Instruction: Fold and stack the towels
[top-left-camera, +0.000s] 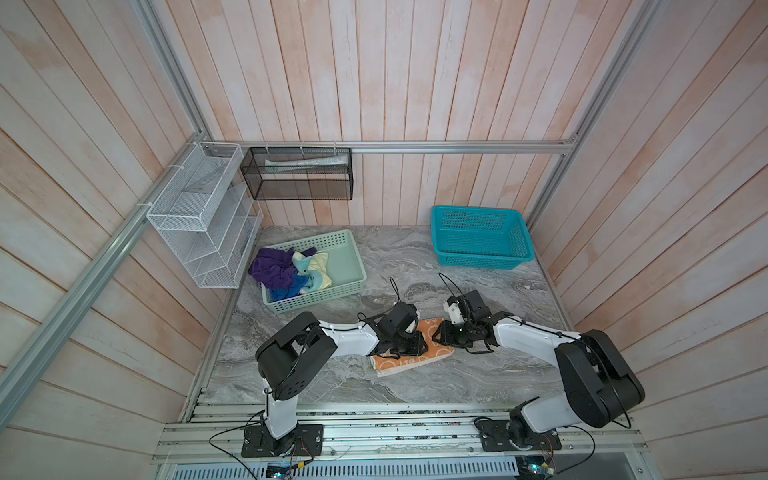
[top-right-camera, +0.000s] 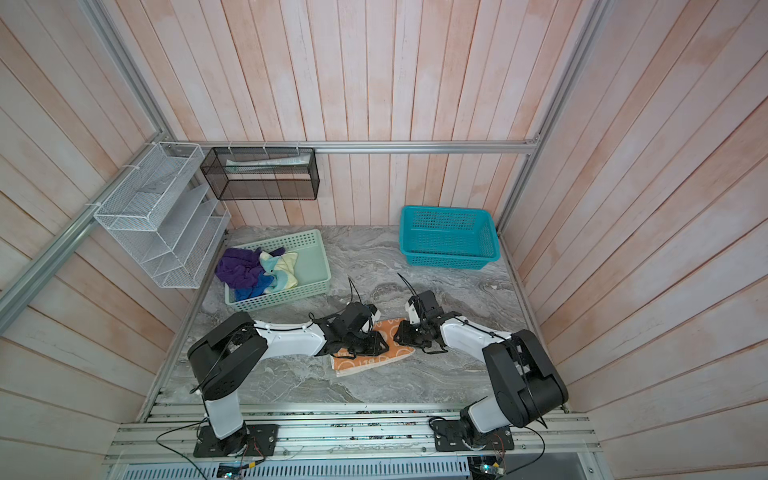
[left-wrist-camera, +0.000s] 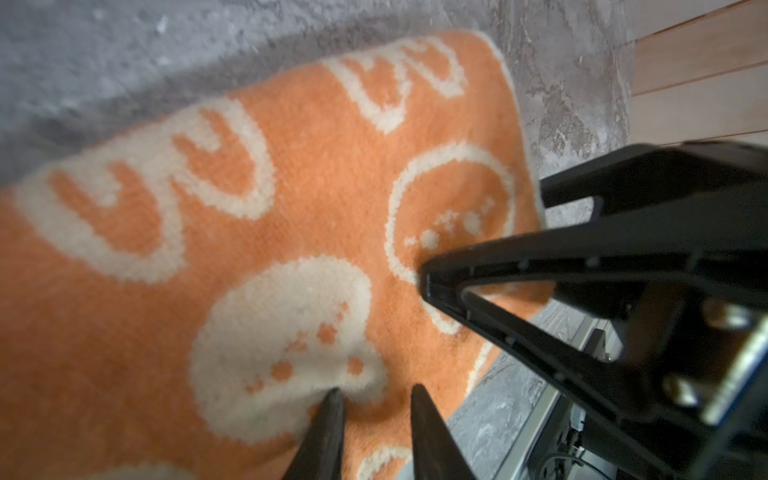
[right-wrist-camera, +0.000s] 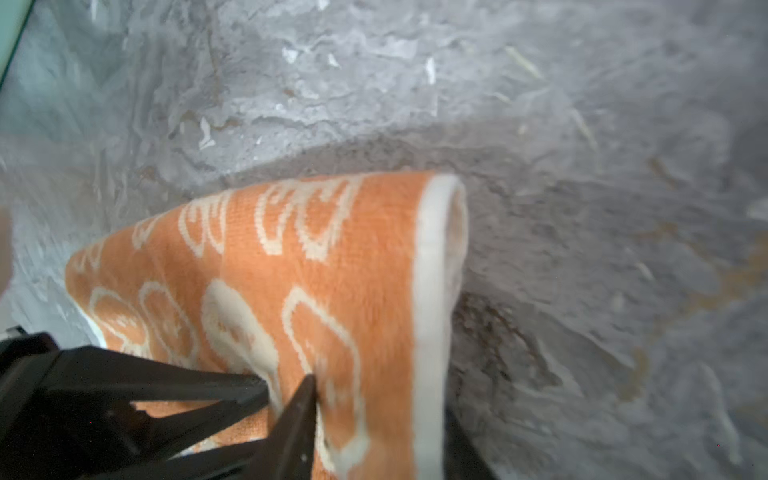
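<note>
Hemline first: your right fingers (right-wrist-camera: 301, 411) pinch the orange towel (right-wrist-camera: 332, 257) by its hemmed end, just off the table (top-left-camera: 478, 374); left fingers (left-wrist-camera: 328, 432), nearly closed alongside, show no sure grip. Carry both corners evenly.

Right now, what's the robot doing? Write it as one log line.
left claw: slightly open on orange towel | right claw: pinching same towel | other towels: heaped in mint basket

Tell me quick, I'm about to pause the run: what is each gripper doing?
Left gripper: slightly open on the towel, no clear grip, it seems.
Right gripper: closed on the towel's edge.
</note>
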